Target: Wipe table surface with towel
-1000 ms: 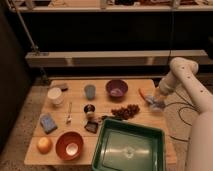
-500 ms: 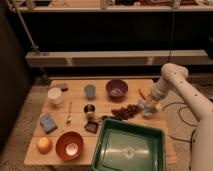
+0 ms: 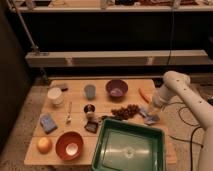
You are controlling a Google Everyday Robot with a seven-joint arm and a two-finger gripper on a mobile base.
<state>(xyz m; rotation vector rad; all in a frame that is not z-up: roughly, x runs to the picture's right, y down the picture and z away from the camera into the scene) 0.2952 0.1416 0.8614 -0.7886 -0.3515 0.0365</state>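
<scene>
Down at the right-hand edge of the table surface (image 3: pixel 75 99), the gripper (image 3: pixel 151 111) sits low at the end of the white arm (image 3: pixel 175 86), which bends in from the picture's right. Directly under it, and touching it, lies the towel (image 3: pixel 152 119), a small pale blue-grey cloth resting on the wood. Whether the gripper is clamped on the cloth or only pressing against it cannot be told.

Just to the picture's left of the gripper is a cluster of small dark red fruit (image 3: pixel 126 110). Beyond the gripper, a little farther back on the table, lies a thin orange item (image 3: pixel 144 95). On the near side of the gripper and to its left, the green tray (image 3: pixel 131 131) fills the front right part of the table, its back right corner close to the towel.

Farther left of the gripper and behind the fruit stands a purple bowl (image 3: pixel 116 88), with a blue-grey cup (image 3: pixel 90 91) beside it. A small dark round object (image 3: pixel 90 109) and a dark square one (image 3: pixel 91 126) lie between the fruit and the middle of the table.

Well apart from the gripper, toward the far left edge, are a white cup (image 3: pixel 55 95), a spoon (image 3: pixel 69 114) and a blue block (image 3: pixel 48 122). At the front left corner, the point most distant from the gripper, sit a red-orange bowl (image 3: pixel 69 145) and an orange round fruit (image 3: pixel 44 145).
</scene>
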